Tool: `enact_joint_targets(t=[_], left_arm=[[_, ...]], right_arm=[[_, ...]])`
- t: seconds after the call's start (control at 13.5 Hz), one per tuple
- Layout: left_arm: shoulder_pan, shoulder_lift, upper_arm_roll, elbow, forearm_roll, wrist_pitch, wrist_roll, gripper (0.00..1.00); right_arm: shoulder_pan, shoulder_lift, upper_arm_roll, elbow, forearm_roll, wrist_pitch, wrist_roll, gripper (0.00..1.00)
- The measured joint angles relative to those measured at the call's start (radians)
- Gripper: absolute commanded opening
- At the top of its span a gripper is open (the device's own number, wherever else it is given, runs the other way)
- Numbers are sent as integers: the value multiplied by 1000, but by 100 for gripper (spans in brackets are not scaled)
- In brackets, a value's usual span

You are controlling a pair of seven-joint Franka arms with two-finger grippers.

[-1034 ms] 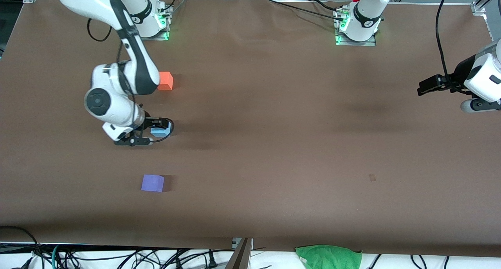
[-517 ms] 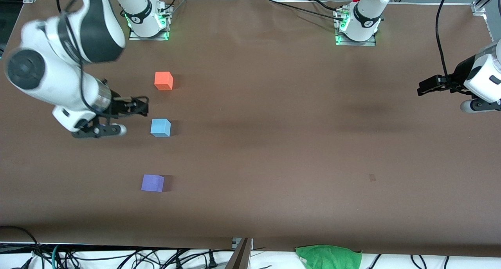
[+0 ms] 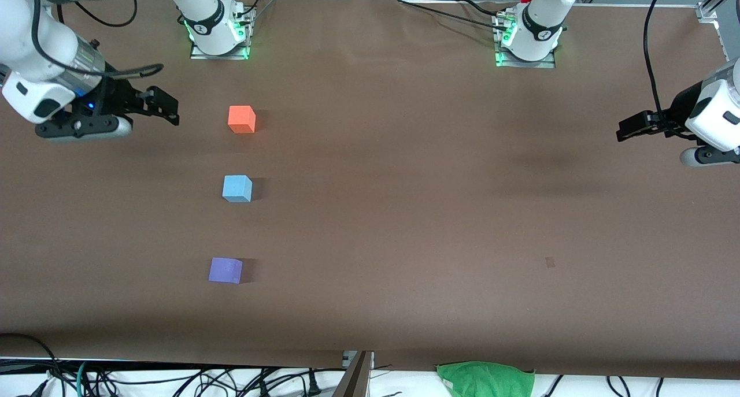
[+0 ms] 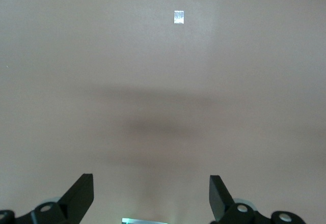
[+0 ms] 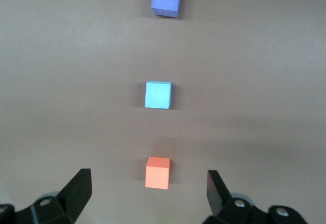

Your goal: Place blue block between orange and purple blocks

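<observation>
The right gripper (image 3: 167, 105) is released and empty, raised over the table (image 3: 404, 212) at the right arm's end. The 3 cubes form 1 line: the blue block (image 3: 237, 188) sits between the orange block (image 3: 241, 119) and the purple block (image 3: 225, 270), which is nearest the front camera. The left gripper (image 3: 627, 128) waits released over the left arm's end.

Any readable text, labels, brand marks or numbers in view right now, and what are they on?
None can be read.
Blue block, orange block, purple block: plain faces, no markings.
Collars above the arm bases: a small dark mark on each, too small to read.
Table: one small pale patch, no lettering visible.
Green cloth: no label visible.
</observation>
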Motion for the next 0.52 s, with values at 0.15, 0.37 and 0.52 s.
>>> enact_joint_targets(t=[0.15, 0.37, 0.52], left_arm=[[0, 0, 0, 0, 0, 0, 0, 100], [0, 0, 0, 0, 0, 0, 0, 100], [0, 0, 0, 0, 0, 0, 0, 100]], right_arm=[[-128, -9, 119, -11, -9, 3, -2, 100], [-280, -5, 258, -8, -11, 13, -2, 100], [-296, 3, 266, 9, -12, 19, -3, 100]])
